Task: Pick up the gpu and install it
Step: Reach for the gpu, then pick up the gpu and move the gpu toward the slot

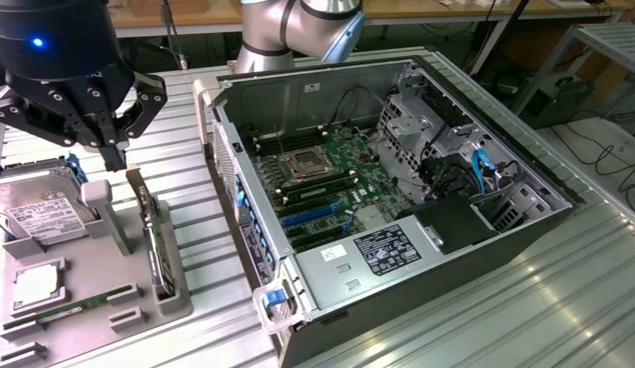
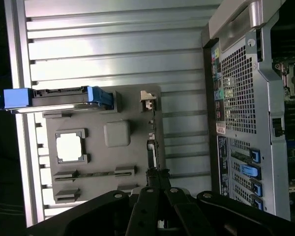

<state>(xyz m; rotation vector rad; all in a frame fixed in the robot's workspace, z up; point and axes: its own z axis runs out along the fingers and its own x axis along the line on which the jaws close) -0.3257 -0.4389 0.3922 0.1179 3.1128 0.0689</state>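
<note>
The gpu stands on edge in a slot along the grey holder tray, on the side facing the computer case. In the wrist view the gpu shows edge-on as a thin dark strip with its silver bracket at one end. My gripper hangs above the tray, a little above the card's far end, fingers together and shut on nothing. The wrist view has the gripper over the card's other end, apart from it.
The open computer case lies on its side at the exterior view's right, with motherboard and blue card slots exposed. The tray also carries a hard drive, a CPU and a RAM stick. The ribbed metal table lies all around.
</note>
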